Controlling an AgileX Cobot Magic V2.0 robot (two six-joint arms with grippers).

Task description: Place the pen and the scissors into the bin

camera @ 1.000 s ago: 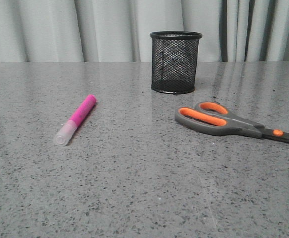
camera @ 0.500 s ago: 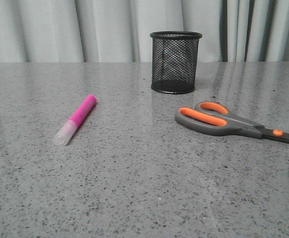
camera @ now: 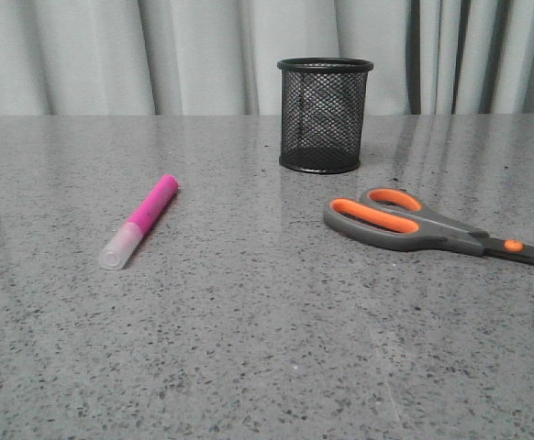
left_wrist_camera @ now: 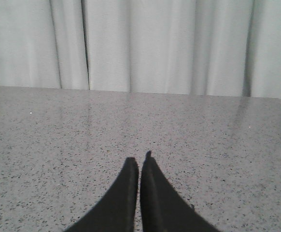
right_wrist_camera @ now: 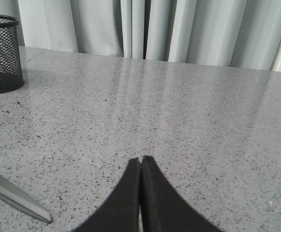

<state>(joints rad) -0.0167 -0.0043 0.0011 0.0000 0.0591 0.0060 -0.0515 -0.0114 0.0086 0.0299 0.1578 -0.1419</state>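
The pink pen (camera: pixel 141 220) with a whitish cap lies on the table's left side. The scissors (camera: pixel 414 223) lie on the right, grey and orange handles toward the middle, blades running off the right edge; a blade tip shows in the right wrist view (right_wrist_camera: pixel 17 197). The black mesh bin (camera: pixel 325 115) stands upright at the back centre and shows in the right wrist view (right_wrist_camera: pixel 3 53). My left gripper (left_wrist_camera: pixel 139 160) is shut and empty over bare table. My right gripper (right_wrist_camera: pixel 141 159) is shut and empty, to the right of the scissors. Neither gripper shows in the front view.
The grey speckled table (camera: pixel 249 348) ends at a grey curtain (camera: pixel 157 55) along the back.
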